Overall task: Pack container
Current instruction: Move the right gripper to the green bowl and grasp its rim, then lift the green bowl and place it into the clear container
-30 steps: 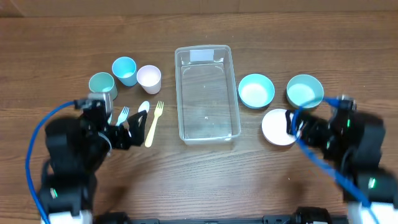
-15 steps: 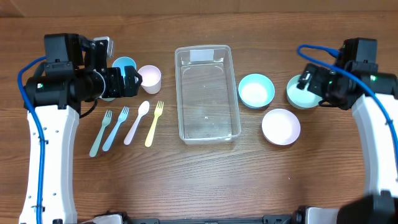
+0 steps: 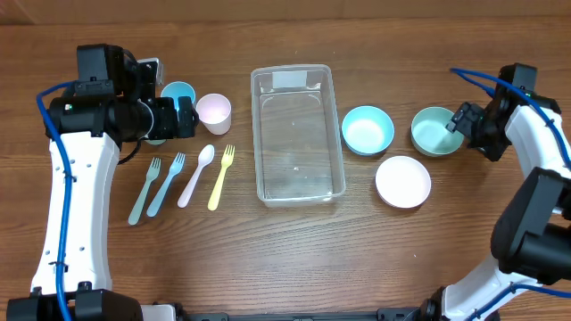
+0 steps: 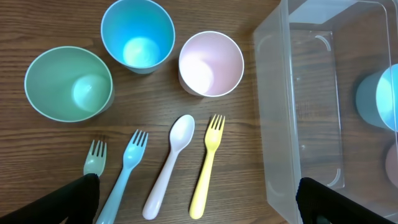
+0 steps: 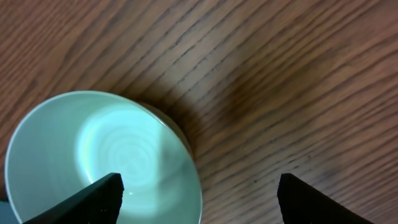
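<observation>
The clear container stands empty at the table's middle; its wall shows at the right of the left wrist view. My left gripper is open and empty, held above the cups and cutlery. Below it lie a green cup, a blue cup, a pink cup, a green fork, a blue fork, a pink spoon and a yellow fork. My right gripper is open and empty over the right rim of the teal bowl.
A blue bowl sits right of the container, the teal bowl further right, and a white bowl in front of them. The cutlery lies in a row left of the container.
Both arms have moved away from the table's front. The left gripper now hangs over the cups. The right gripper has moved right to the teal bowl's right rim.
</observation>
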Available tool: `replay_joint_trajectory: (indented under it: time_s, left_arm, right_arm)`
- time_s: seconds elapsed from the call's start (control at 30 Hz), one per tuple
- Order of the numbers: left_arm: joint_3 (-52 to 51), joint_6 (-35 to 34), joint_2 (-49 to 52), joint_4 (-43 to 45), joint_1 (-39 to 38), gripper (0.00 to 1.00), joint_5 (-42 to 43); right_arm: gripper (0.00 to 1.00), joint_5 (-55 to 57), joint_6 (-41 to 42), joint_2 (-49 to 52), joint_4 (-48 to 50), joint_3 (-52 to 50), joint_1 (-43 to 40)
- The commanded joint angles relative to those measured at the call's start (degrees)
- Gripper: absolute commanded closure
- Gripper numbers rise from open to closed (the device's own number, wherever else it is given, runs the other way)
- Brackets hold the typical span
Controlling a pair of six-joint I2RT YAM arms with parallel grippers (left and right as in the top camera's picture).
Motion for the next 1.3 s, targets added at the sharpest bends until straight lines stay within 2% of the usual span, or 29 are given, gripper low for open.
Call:
replay_joint_trajectory:
  time_s: [0.0, 0.1, 0.13, 0.17, 0.2, 0.27, 0.33, 0.37, 0.43, 0.53, 0.63, 0.7, 0.77, 0.8, 0.87, 1.07, 1.2, 1.27]
  left_arm:
    - [1.5, 1.3, 0.2, 0.1, -0.1, 0.00, -0.2]
    - [1.5, 1.3, 0.2, 0.1, -0.1, 0.00, -0.2]
    - [1.5, 1.3, 0.2, 0.1, -0.1, 0.00, -0.2]
    - [1.5, 1.3, 0.2, 0.1, -0.1, 0.00, -0.2]
    - [1.5, 1.3, 0.2, 0.1, -0.1, 0.00, -0.2]
    - [1.5, 1.3, 0.2, 0.1, -0.1, 0.00, -0.2]
    - [1.5, 1.3, 0.2, 0.1, -0.1, 0.00, -0.3]
    - [1.5, 1.3, 0.2, 0.1, -0.1, 0.00, -0.2]
    - [1.5, 1.3, 0.2, 0.1, -0.1, 0.00, -0.2]
    - [1.5, 1.3, 0.2, 0.1, -0.1, 0.00, -0.2]
    - [1.5, 1.3, 0.2, 0.1, -0.1, 0.00, -0.2]
    - [1.5, 1.3, 0.2, 0.1, -0.1, 0.00, -0.2]
    - [1.5, 1.3, 0.2, 0.1, -0.1, 0.00, -0.3]
    - [1.5, 1.3, 0.2, 0.1, -0.1, 0.00, -0.2]
    - [1.5, 1.3, 0.2, 0.1, -0.1, 0.00, -0.2]
    - [1.5, 1.3, 0.2, 0.1, -0.1, 0.00, -0.2]
    - [1.5, 1.3, 0.2, 0.1, -0.1, 0.00, -0.2]
    - [1.5, 1.3, 0.2, 0.1, -0.1, 0.00, -0.2]
  right_arm:
    - [0.19, -0.2, 0.1, 2.4, 0.2, 1.4, 0.1]
    - [0.29, -0.2, 0.1, 3.5, 0.5, 1.4, 0.2]
    - [0.40, -0.2, 0.1, 3.8, 0.6, 1.4, 0.2]
    - [0.55, -0.2, 0.1, 4.0, 0.6, 1.4, 0.2]
    - [0.60, -0.2, 0.1, 4.3, 0.6, 1.3, 0.2]
    - [0.61, -0.2, 0.3, 5.3, 0.4, 1.2, 0.2]
    - [0.87, 0.4, 1.2, 5.7, 0.1, 1.2, 0.2]
    - [0.96, 3.0, 3.1, 5.7, -0.4, 1.2, 0.2]
    - [0.96, 9.9, 6.2, 5.0, -1.9, 1.7, 0.2]
    - [0.96, 12.3, 7.6, 2.3, -3.4, 3.5, 0.2]
    - [0.96, 10.5, 7.6, -1.8, -6.3, 7.8, 0.7]
    - [0.96, 3.3, 7.6, -5.3, -10.0, 13.2, 2.6]
    - [0.96, -4.4, 7.0, -7.8, -12.7, 17.8, 5.9]
    - [0.96, -8.8, 6.1, -9.4, -13.9, 20.7, 10.1]
    - [0.96, -10.3, 6.1, -10.2, -14.1, 22.4, 16.2]
    - [0.96, -4.4, 6.1, -6.5, -11.1, 22.7, 35.9]
    - [0.96, 3.2, 7.0, -0.4, -9.8, 22.3, 42.2]
    - [0.96, 2.8, 7.4, 3.5, -7.3, 22.3, 42.6]
